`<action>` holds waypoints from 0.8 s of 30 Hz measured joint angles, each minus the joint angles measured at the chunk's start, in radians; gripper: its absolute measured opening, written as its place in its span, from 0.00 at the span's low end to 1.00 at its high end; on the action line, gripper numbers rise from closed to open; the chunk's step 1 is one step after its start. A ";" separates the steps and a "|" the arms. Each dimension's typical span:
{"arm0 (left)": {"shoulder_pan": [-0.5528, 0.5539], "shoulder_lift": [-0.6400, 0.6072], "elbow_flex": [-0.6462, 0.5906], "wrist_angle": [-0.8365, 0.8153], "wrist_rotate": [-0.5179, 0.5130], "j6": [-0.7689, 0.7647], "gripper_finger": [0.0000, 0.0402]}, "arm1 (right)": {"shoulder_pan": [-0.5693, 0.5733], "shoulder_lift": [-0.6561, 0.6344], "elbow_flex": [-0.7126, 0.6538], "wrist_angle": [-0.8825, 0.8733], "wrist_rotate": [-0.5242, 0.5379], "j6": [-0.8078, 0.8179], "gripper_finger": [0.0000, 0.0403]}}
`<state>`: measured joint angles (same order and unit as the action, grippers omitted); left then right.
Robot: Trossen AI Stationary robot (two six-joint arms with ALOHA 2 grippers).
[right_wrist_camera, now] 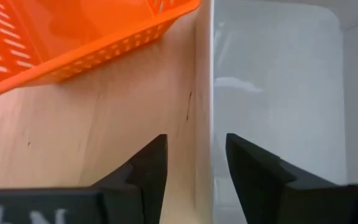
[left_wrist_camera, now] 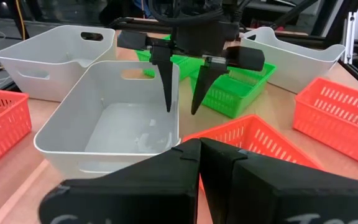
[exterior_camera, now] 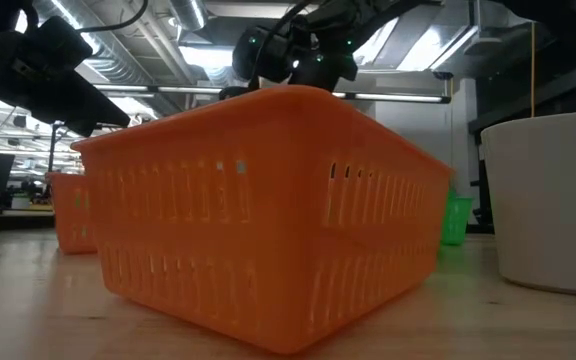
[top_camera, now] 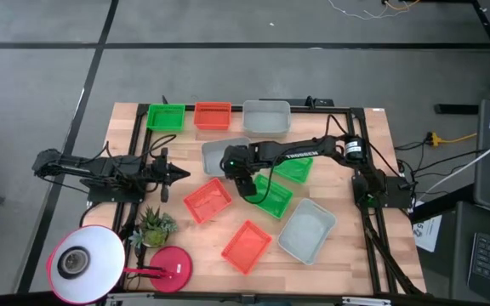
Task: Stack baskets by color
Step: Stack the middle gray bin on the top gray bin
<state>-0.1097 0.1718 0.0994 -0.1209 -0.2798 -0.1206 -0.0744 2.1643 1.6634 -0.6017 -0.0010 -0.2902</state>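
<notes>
1. Your right gripper (left_wrist_camera: 181,111) hangs over the middle of the table (top_camera: 347,255), fingers spread either side of one wall of the middle grey basket (top_camera: 219,154). They straddle the rim with nothing clamped yet.
2. Your left gripper (top_camera: 175,176) waits at the left side of the table, clenched on nothing.
3. Progress, as I judge it: no stacking shows. Every basket sits alone on the table, so all three colour stacks are left to build. The step in hand looks like the first grab of a grey one.
4. Green, three: one at the far left of the far row (top_camera: 166,116), and two touching right of centre (top_camera: 296,169) (top_camera: 273,196).
5. Red-orange, three: one in the far row (top_camera: 213,115), one just near of the middle grey basket (top_camera: 207,201), and one near the front edge (top_camera: 247,246).
6. Grey, three: the one you straddle, one at the right end of the far row (top_camera: 267,117), and one near right (top_camera: 307,230).
7. That makes nine baskets, with six moves left by my count.
</notes>
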 joint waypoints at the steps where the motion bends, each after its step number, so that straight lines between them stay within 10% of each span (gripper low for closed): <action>1: 0.000 0.000 0.000 0.000 0.000 0.000 0.00 | 0.000 0.000 0.000 0.004 0.000 0.000 0.39; 16: 0.000 0.000 0.000 0.000 0.000 0.000 0.00 | 0.001 0.000 0.000 -0.013 0.016 0.018 0.04; 24: 0.000 0.000 0.000 0.000 0.000 0.000 0.00 | 0.035 -0.002 0.076 -0.088 0.161 -0.030 0.01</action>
<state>-0.1101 0.1718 0.0994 -0.1207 -0.2795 -0.1204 -0.0398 2.1622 1.7389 -0.6898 0.1603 -0.3200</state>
